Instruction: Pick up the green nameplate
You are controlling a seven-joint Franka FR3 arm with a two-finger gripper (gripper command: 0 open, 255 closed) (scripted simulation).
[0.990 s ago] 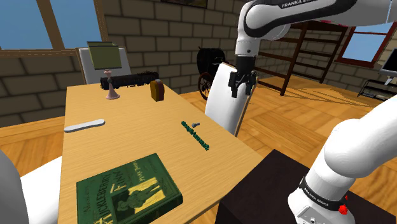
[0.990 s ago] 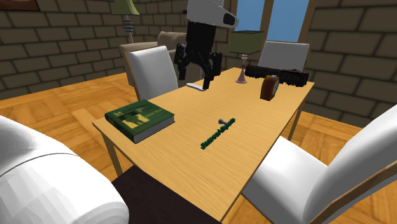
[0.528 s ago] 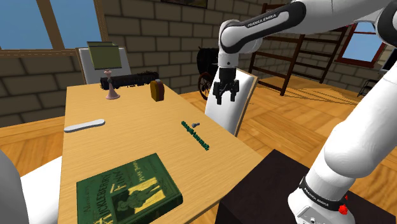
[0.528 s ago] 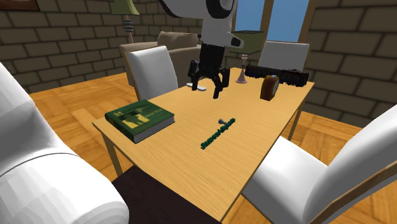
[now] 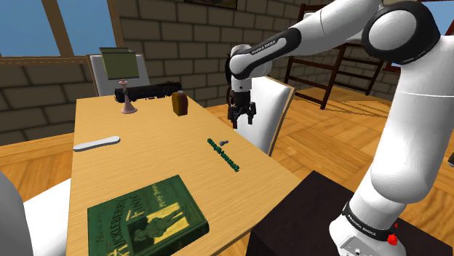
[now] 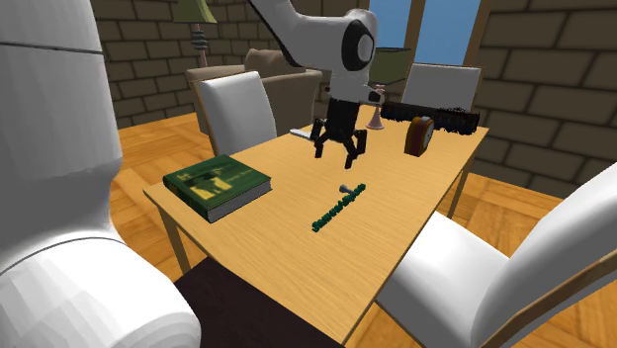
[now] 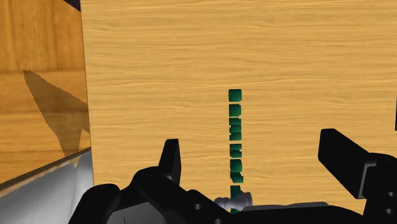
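Note:
The green nameplate [image 5: 222, 154] is a thin row of dark green letters lying flat on the wooden table [image 5: 145, 160], with a small grey piece at one end. It also lies mid-table in the second exterior view [image 6: 338, 208]. My black gripper [image 5: 241, 120] hangs open above the table, a little past the nameplate's grey end and not touching it [image 6: 337, 153]. In the wrist view the green letters [image 7: 235, 140] run straight out between the spread fingers of the gripper [image 7: 251, 143], nearer one finger [image 7: 170, 159]. Nothing is held.
A green book [image 5: 148, 217] lies at the table's near end. A flat white object [image 5: 97, 143], a brown object [image 5: 180, 103], a lamp [image 5: 124, 80] and a long black object [image 5: 149, 90] stand farther off. White chairs [image 5: 265, 116] [image 6: 494, 267] flank the table.
The arm has swung toward the shoulder view's left and come down. The gripper has moved from beside the white chair to above the table near the nameplate, staying open.

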